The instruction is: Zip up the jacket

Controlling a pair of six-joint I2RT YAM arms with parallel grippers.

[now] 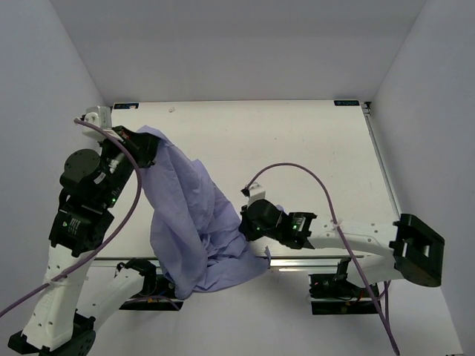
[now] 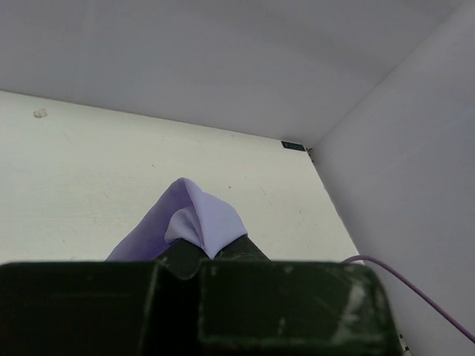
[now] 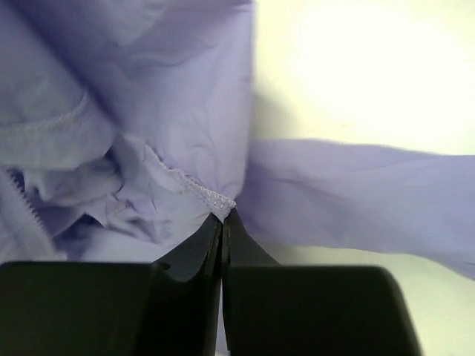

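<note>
Top external view: white walls (image 1: 223,44) close off the table (image 1: 312,148) on its left, far and right sides. The table's right half and far strip lie bare, giving the widest open room. The jacket (image 1: 194,222) drapes from above the table's far-left part down to its near edge, left of centre, where the bunched bulk spills past that edge. The left gripper (image 1: 145,145) is raised over the table's left side, close to the left wall, its fingers clenched on a peaked fold at the jacket's upper end. The left wrist view shows that lavender fold poking out just beyond the fingertips. The right gripper (image 1: 243,221) sits low at the table's near edge, near centre, against the jacket's right flank, fingers closed tight on a stitched hem. In the right wrist view zipper teeth (image 3: 18,194) show at the far left, apart from those fingers.
</note>
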